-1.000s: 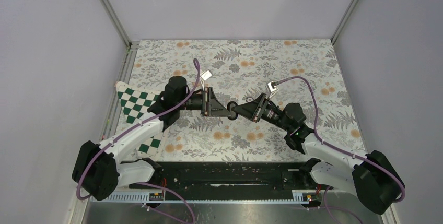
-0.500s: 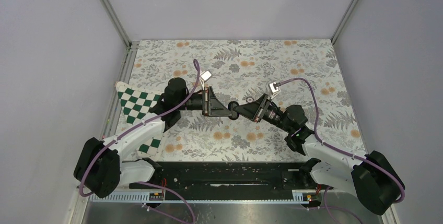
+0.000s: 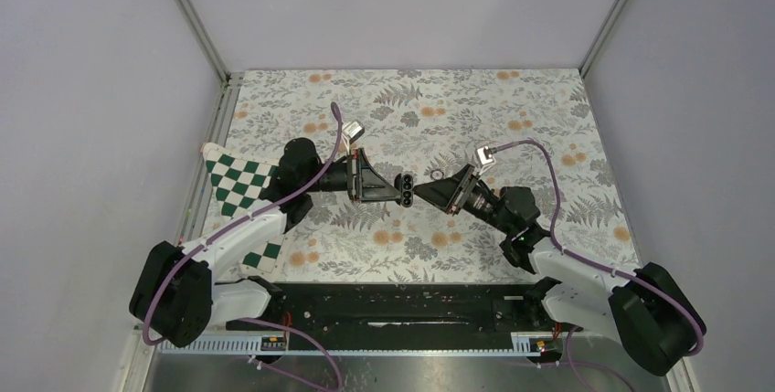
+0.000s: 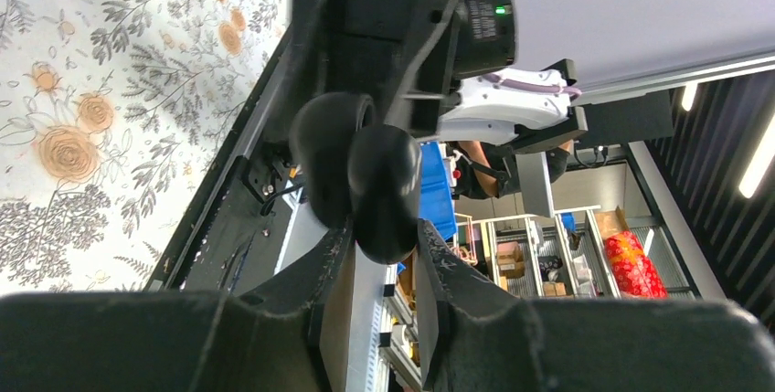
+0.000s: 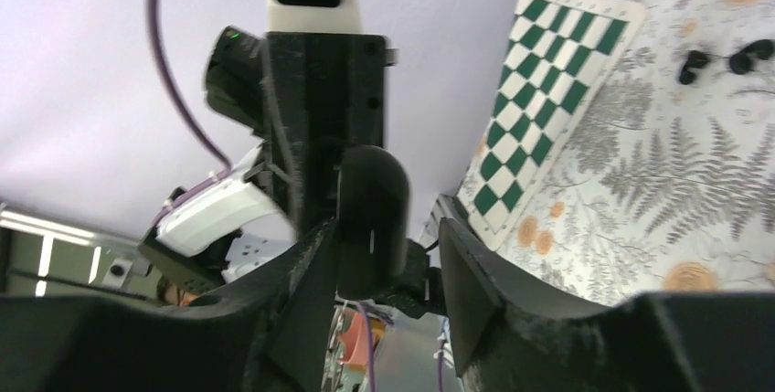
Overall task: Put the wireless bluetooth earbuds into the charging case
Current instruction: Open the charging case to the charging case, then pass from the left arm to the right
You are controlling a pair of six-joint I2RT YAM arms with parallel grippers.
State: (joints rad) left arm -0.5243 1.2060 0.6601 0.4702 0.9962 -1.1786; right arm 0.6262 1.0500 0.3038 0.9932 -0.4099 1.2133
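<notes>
The flowered table (image 3: pixel 512 109) carries a checkered mat (image 3: pixel 233 177) at its left edge; above the middle, the left end effector (image 4: pixel 382 250) is clamped on the charging case (image 4: pixel 384 182), held in the air with its lid open; the right end effector (image 5: pixel 388 237) has its fingers apart just beside the case; the earbuds (image 5: pixel 695 66) lie on the table near the mat.

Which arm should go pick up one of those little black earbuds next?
Right, probably. The right gripper is open and holds nothing, while the left gripper is shut on the opened charging case. The earbuds lie loose on the table.
</notes>
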